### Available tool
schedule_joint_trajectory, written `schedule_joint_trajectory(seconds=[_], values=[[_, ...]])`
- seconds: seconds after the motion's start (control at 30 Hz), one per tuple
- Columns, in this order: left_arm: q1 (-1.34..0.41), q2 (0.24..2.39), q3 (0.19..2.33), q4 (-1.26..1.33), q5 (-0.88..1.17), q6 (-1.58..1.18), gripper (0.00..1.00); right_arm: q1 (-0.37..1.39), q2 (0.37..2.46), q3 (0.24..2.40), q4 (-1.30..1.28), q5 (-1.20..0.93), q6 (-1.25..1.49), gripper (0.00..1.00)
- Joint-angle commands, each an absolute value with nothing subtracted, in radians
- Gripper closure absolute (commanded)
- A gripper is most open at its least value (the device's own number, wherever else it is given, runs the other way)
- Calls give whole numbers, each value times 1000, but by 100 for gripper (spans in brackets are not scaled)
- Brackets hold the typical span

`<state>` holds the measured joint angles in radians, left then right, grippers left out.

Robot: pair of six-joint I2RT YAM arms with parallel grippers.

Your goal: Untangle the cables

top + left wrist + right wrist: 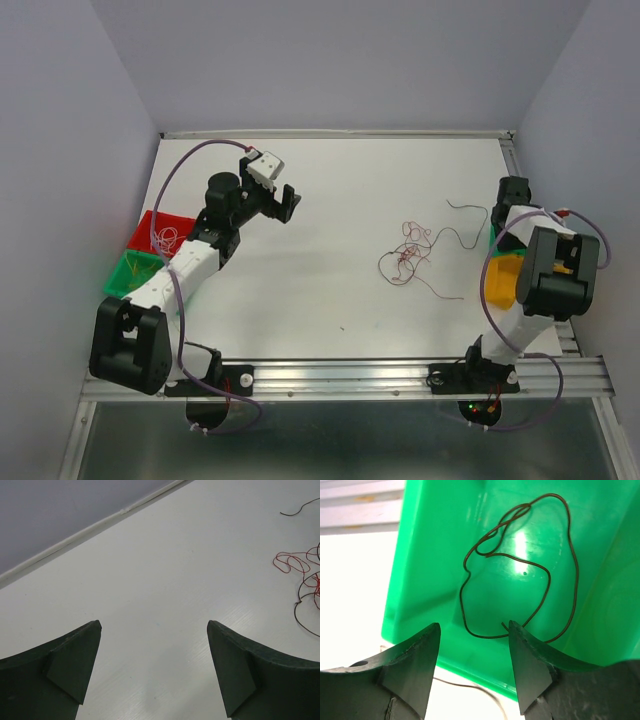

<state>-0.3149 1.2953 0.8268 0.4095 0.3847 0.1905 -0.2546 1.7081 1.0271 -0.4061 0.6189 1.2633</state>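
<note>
Here the left claw (154,626) stands wide over the desk (150,555), the right claw (474,628) half-spread and empty above a dark brown cable (576,575) in a green bin (420,580).

The tabletop (330,300) was seen as white and matt, a faint fine grain being resolved in the left wrist view. The green bin (435,570) at its right edge was rendered in smooth, glossy plastic, a bright highlight being reflected from the floor. The dark brown cable (576,575) inside was shown smooth-sheathed. The fingers (75,665) of the left gripper (154,626) and right gripper (474,625) were finished matt, dark and slightly rough. The rail (380,375) along the near edge was bare metal.
</note>
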Motion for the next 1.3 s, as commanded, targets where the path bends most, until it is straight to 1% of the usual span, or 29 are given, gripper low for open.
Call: schedule_joint_trajectory(seconds=[0.0, 0.17, 0.33, 0.47, 0.5, 0.53, 0.6, 0.77, 0.83, 0.93, 1.07, 1.17, 1.27], values=[[-322, 1307, 865, 442, 397, 207, 1, -229, 1761, 1130, -357, 617, 1247, 38], [-324, 1316, 870, 442, 390, 215, 1, -140, 1821, 1218, -351, 679, 1227, 38], [-324, 1305, 867, 442, 377, 216, 1, -114, 1894, 1324, -345, 638, 1163, 34], [-324, 1302, 865, 442, 379, 215, 1, -68, 1855, 1316, -342, 730, 1114, 25], [-324, 1302, 865, 442, 382, 215, 1, -63, 1842, 1312, -344, 759, 1100, 19], [-324, 1301, 865, 442, 380, 216, 1, -60, 1824, 1302, -344, 790, 1082, 16], [-324, 1296, 864, 440, 385, 215, 1, -60, 1766, 1269, -342, 817, 1072, 12], [-324, 1289, 861, 442, 385, 215, 1, -48, 1648, 1209, -342, 835, 1028, 12], [-325, 1289, 861, 442, 390, 216, 1, -11, 1606, 1191, -342, 847, 999, 13], [-324, 1281, 859, 442, 390, 215, 1, 28, 1556, 1151, -344, 801, 999, 13], [-325, 1275, 856, 442, 388, 218, 1, 64, 1499, 1056, -344, 675, 1067, 18], [-324, 1273, 856, 442, 391, 216, 1, 78, 1438, 959, -344, 631, 1166, 17], [-325, 1272, 854, 442, 391, 215, 1, 78, 1392, 907, -342, 609, 1235, 16]])
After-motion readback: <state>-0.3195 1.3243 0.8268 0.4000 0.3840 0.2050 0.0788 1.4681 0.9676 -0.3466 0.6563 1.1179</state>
